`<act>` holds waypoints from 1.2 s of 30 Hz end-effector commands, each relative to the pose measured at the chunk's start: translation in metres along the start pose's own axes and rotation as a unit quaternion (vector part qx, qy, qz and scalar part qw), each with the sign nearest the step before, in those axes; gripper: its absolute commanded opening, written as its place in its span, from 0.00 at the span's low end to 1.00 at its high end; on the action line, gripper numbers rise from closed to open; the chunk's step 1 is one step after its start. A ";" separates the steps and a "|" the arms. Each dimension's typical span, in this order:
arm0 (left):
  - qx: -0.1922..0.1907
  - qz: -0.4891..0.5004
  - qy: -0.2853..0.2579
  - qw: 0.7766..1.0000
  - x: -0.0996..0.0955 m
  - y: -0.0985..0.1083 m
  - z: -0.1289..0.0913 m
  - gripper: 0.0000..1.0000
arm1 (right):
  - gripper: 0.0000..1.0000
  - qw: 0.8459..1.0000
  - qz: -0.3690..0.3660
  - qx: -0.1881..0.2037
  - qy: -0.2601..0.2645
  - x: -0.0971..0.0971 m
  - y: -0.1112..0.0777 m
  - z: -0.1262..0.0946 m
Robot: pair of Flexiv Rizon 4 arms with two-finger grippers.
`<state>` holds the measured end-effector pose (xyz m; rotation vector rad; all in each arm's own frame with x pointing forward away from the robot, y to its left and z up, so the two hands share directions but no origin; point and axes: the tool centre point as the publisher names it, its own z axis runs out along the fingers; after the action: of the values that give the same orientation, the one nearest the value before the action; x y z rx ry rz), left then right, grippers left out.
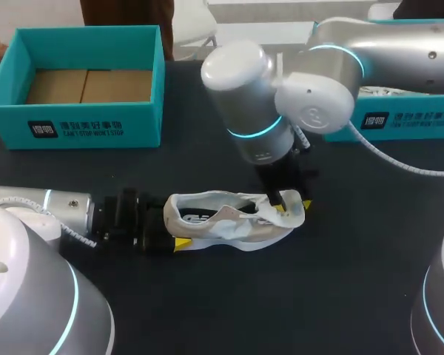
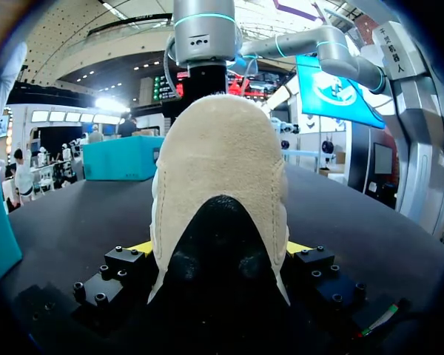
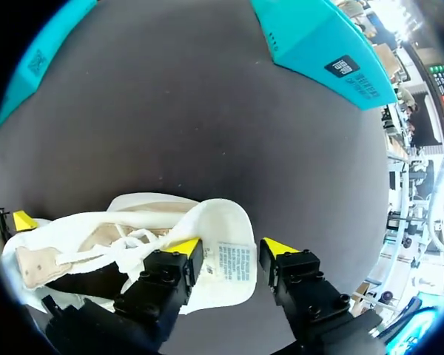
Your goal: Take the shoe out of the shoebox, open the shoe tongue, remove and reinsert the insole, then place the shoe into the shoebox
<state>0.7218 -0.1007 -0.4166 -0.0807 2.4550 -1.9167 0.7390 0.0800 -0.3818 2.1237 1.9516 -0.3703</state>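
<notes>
Clamping shoe [image 1: 233, 218] — left end effector [image 2: 218, 250], open table [image 1: 340, 296] around.

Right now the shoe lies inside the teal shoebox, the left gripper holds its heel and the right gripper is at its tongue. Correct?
Not fully. The shoe is outside the shoebox, on the table in front of it, as the head view shows. The left gripper does hold its heel and the right gripper is at its tongue.
</notes>
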 end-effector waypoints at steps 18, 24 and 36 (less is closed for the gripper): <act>0.000 0.001 -0.002 1.000 0.002 0.001 0.000 0.00 | 1.00 0.997 0.001 -0.077 0.031 -0.025 0.017 -0.060; 0.000 0.001 -0.002 1.000 0.002 0.001 0.000 0.00 | 1.00 0.990 -0.021 -0.124 0.062 -0.021 0.025 -0.101; 0.000 0.001 -0.002 1.000 0.002 0.001 0.000 0.00 | 1.00 0.971 -0.137 -0.176 0.086 0.001 0.034 -0.170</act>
<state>0.7216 -0.1002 -0.4174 -0.0807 2.4554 -1.9156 0.7802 0.1306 -0.2330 1.7535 2.1992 0.1109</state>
